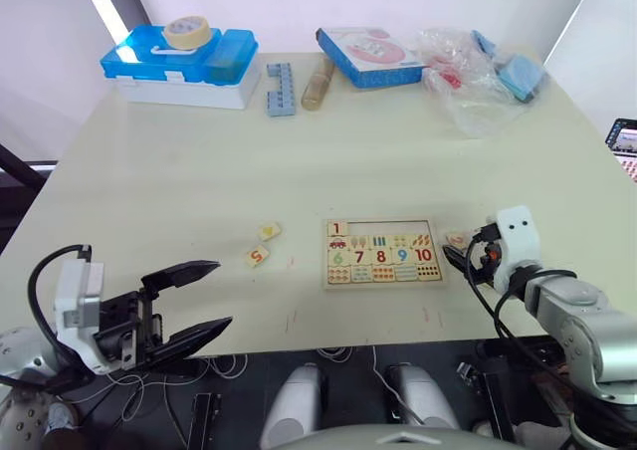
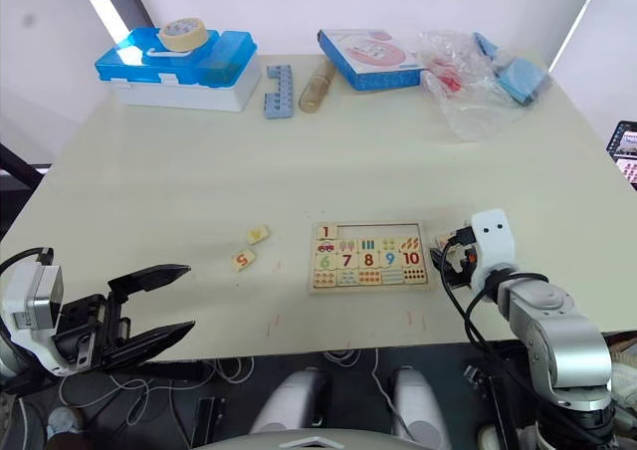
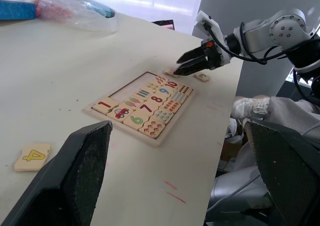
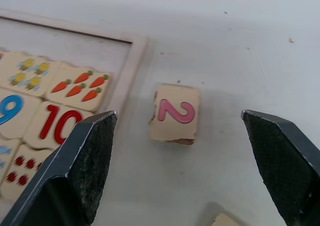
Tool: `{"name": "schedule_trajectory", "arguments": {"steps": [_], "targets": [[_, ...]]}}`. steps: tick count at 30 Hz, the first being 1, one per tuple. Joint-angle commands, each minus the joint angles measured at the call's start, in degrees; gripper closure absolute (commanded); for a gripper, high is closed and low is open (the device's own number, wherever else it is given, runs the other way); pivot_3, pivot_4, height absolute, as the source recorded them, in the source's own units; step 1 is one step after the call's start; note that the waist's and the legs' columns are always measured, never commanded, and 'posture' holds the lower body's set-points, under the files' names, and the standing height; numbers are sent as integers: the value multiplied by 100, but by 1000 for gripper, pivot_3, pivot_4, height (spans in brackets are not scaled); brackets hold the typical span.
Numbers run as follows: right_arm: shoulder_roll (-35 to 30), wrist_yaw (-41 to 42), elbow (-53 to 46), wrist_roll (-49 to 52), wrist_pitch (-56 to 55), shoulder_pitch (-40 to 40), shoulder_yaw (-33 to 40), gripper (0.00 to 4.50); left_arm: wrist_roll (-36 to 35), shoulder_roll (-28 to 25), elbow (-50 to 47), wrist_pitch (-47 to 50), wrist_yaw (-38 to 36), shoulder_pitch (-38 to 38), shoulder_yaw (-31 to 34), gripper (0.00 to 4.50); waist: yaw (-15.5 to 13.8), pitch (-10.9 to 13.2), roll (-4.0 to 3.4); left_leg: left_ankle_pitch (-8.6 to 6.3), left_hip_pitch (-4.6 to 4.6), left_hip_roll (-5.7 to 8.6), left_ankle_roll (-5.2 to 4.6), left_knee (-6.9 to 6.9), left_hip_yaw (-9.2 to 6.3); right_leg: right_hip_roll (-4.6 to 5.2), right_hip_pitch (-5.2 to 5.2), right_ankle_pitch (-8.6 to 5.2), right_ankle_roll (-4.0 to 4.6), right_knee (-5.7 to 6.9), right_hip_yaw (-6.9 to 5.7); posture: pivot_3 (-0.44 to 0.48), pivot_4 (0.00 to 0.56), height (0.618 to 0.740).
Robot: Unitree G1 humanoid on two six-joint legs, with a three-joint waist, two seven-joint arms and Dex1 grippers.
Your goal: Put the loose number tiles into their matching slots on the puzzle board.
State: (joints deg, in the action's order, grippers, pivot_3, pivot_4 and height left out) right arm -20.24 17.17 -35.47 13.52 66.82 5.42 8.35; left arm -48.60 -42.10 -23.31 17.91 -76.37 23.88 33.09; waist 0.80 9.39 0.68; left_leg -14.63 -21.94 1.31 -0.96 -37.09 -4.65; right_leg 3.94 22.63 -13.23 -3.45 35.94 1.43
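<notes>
- The right gripper (image 4: 182, 151) is hovering with fingers wide over the 2 tile (image 4: 174, 114), lying flat just beside the puzzle board (image 1: 383, 252).
- Likely light, stiff and thin; pinching opposite edges looks best.
- The left gripper (image 1: 204, 299) is waiting, fingers wide.

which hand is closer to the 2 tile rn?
Right. The right hand hovers open right over the 2 tile, beside the puzzle board. The left hand is open across the board, near the table's front-left edge.
</notes>
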Motion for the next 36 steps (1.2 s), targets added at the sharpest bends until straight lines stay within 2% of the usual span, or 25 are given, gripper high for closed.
{"name": "schedule_trajectory", "arguments": {"steps": [1,7,8,10,11,12,14,15,18,21,24,27,29,32,35,36], "targets": [[125,-304,-7,-128,-132,54,-114,339,-49,29,-137,-100,-13,43,89,0,0,1,-2,0,0,0,0,0,0,0,0,0,0,0,-1,0,150,740],[514,-751,-179,-268,-156,-155,-271,339,-24,53,-130,-157,0,88,117,0,2,0,0,0,-1,0,0,2,0,0,3,0,1,0,0,0,150,740],[557,-807,-189,-290,-186,-177,-296,553,-21,52,-129,-169,4,93,114,0,3,-1,1,0,0,0,0,3,0,0,3,0,1,0,0,0,150,740],[654,-940,-199,-345,-253,-220,-308,1069,-20,51,-125,-185,16,92,106,0,4,0,1,0,0,0,0,3,0,0,3,0,0,0,0,0,150,740],[677,-969,-207,-359,-280,-247,-324,1637,-13,50,-120,-197,14,90,101,0,3,0,0,0,1,0,0,3,-1,-1,3,0,0,0,0,0,150,740],[689,-990,-213,-372,-304,-269,-339,1982,-10,50,-115,-203,13,87,98,0,2,-1,1,0,1,-1,0,3,-1,-1,3,0,-1,0,0,0,150,740],[688,-1010,-200,-389,-363,-285,-339,3180,-1,46,-104,-210,26,61,74,0,2,-2,3,0,1,-1,0,3,-1,0,2,-1,-1,0,-1,0,150,740],[669,-985,-200,-374,-406,-288,-336,3602,0,47,-98,-214,29,53,66,0,0,-3,4,0,1,-1,0,2,-1,0,2,-1,-1,0,0,0,150,740],[541,-745,-218,-215,-473,-226,-258,3671,9,63,-89,-230,44,35,47,0,3,-1,2,0,0,0,0,3,-2,0,2,-1,-1,-1,-1,0,150,740],[58,30,-279,264,-520,2,-42,3671,64,137,-91,-320,112,10,46,0,6,3,-5,0,-1,0,0,4,-1,0,4,-1,0,-2,-1,0,150,740],[-961,1222,-268,1037,-293,394,135,3671,58,212,-107,-354,158,24,73,0,9,7,-10,0,-1,1,-1,2,6,3,2,0,-2,-4,3,0,150,740],[-2021,2273,-18,1755,46,1152,37,3671,20,284,-158,-366,192,99,131,0,14,7,-7,0,0,-5,-2,3,2,-3,-1,-1,-2,-6,-4,0,150,740],[-2676,2949,163,1952,-11,1643,-340,3671,34,358,-177,-423,281,86,161,0,13,12,-15,0,0,-12,-1,4,-1,-6,-1,-2,-1,-6,-9,0,150,740],[-3350,3789,544,1866,-316,2634,-1288,3671,49,423,-241,-469,341,145,172,0,9,4,3,0,-3,-11,-2,10,3,-2,1,-2,1,-8,-16,0,150,740],[-3491,4476,944,1487,-644,3734,-2385,3671,45,488,-302,-498,387,248,211,0,29,11,-3,0,-4,-12,-1,13,9,1,6,-2,1,-11,-12,0,150,740],[-3303,4536,1188,1322,-632,4163,-2790,3671,50,507,-308,-510,409,281,227,0,26,9,0,0,-3,-12,-1,15,19,9,9,-1,1,-11,-14,0,150,740]]}}
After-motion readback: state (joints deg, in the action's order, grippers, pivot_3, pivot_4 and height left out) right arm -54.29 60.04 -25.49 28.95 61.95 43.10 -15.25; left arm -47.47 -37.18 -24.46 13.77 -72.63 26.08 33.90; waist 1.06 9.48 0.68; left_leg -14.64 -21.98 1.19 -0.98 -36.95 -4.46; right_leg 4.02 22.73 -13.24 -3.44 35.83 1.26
